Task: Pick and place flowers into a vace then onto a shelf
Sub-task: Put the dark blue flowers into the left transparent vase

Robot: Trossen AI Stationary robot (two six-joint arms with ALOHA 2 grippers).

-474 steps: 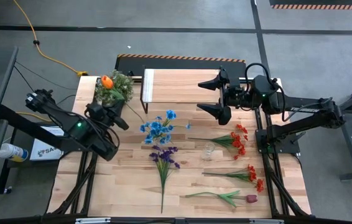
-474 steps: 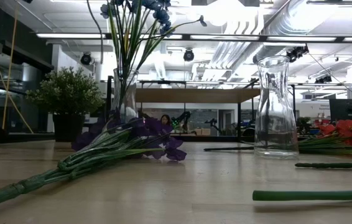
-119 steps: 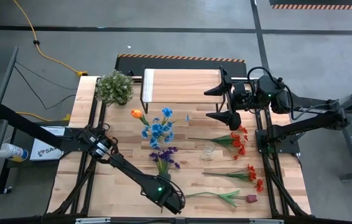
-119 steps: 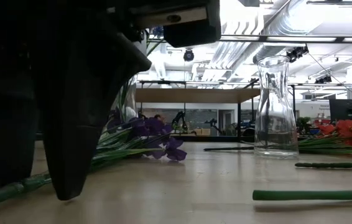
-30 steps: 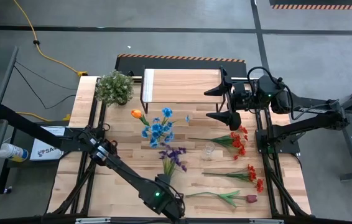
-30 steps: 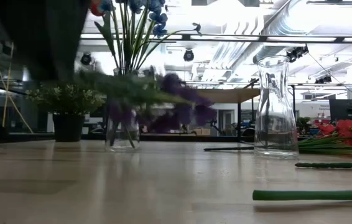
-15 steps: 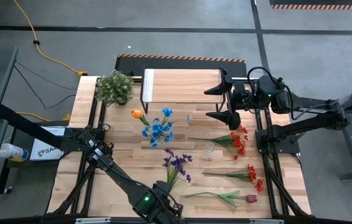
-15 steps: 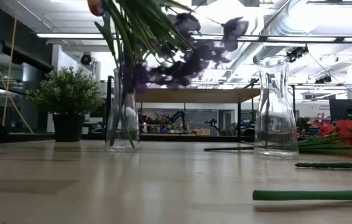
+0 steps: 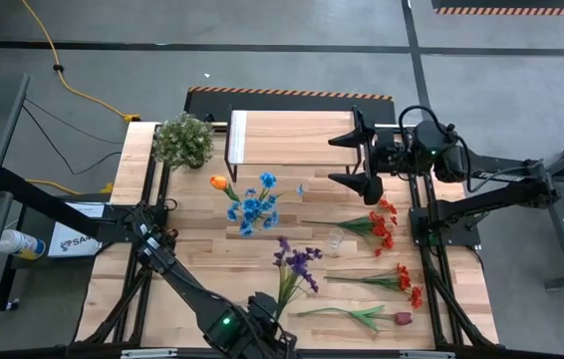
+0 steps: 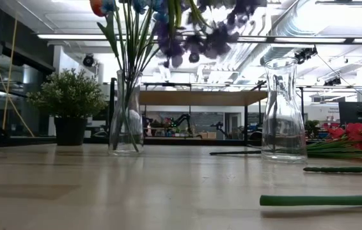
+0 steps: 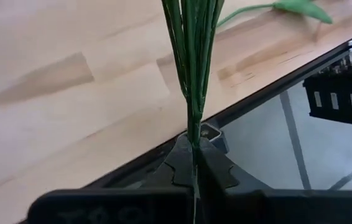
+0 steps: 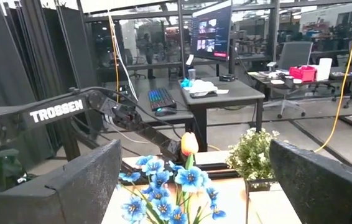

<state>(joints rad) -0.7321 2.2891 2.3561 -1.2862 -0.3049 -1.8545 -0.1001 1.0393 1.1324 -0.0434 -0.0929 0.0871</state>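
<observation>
The purple-bloomed, green-stemmed flower bunch [image 9: 295, 267], lying flat on the table seconds ago, now hangs lifted near the glass vase of blue flowers [image 9: 253, 207], stems pinched in the left gripper [image 9: 262, 317], ready for insertion; the right gripper [image 9: 360, 158] waits spread wide, empty.

A bushy potted plant [image 9: 183, 141] sits upper left on the surface [image 9: 202, 254]; a yellow cable [image 9: 63, 75] crosses the floor.
</observation>
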